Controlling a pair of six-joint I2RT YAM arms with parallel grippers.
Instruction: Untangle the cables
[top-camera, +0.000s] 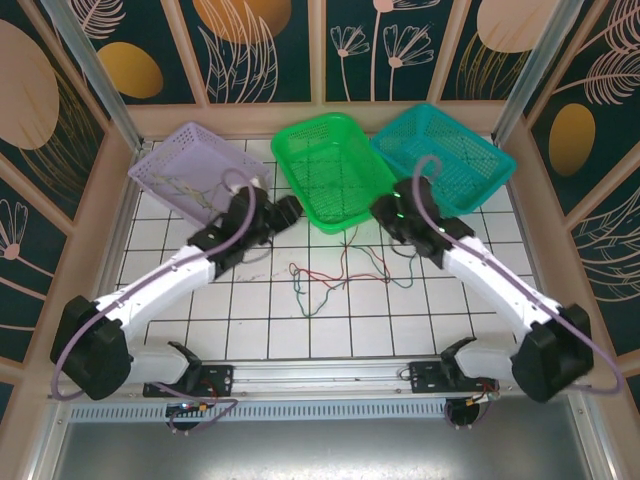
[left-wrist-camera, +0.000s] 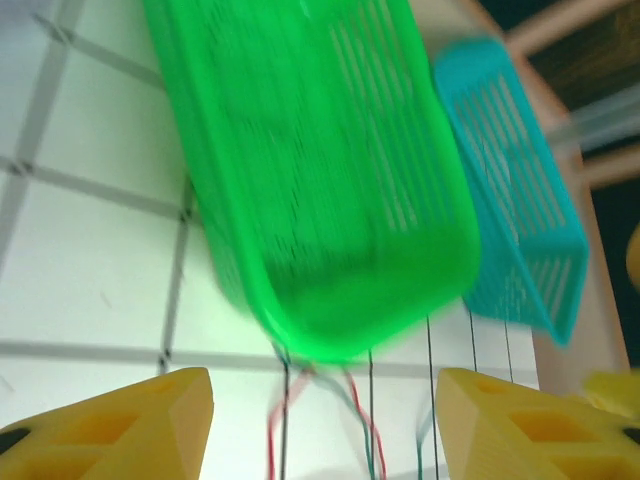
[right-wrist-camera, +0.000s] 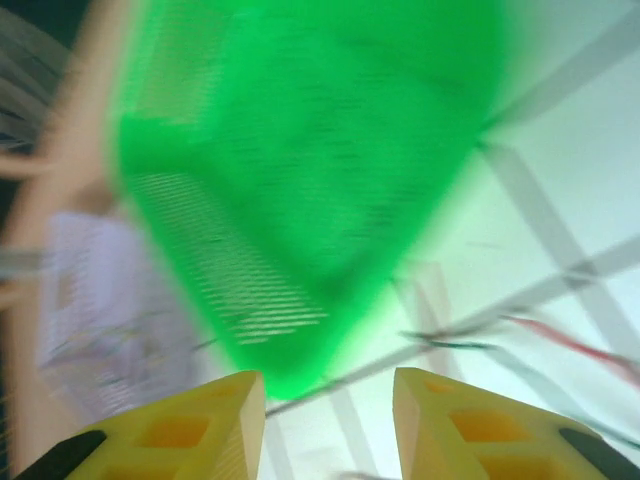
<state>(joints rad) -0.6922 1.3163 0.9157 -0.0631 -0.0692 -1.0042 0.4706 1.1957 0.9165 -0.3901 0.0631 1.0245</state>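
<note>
Sitting at 10 o'clock on the white gridded tabletop (top-camera: 250, 320) is a purple basket (top-camera: 185, 165). The left tool (left-wrist-camera: 323, 425) hovers between the basket's 4 o'clock corner and the 8 o'clock side of a green basket (top-camera: 335, 170), which sits at 12 o'clock. Its yellow fingers (left-wrist-camera: 130, 425) stand wide apart with nothing gripped. The cables (top-camera: 325, 275), a loose tangle of red, green and dark strands, lie on the tabletop just at 6 o'clock of the green basket, between the two tools and touched by neither. In the left wrist view they run from the basket's near rim down into the gap between the fingers. The right tool (right-wrist-camera: 328, 415) hovers off the green basket's 4 o'clock corner, its fingers moderately parted and empty. A teal basket (top-camera: 450, 160) sits at 2 o'clock, close against the green one.
</note>
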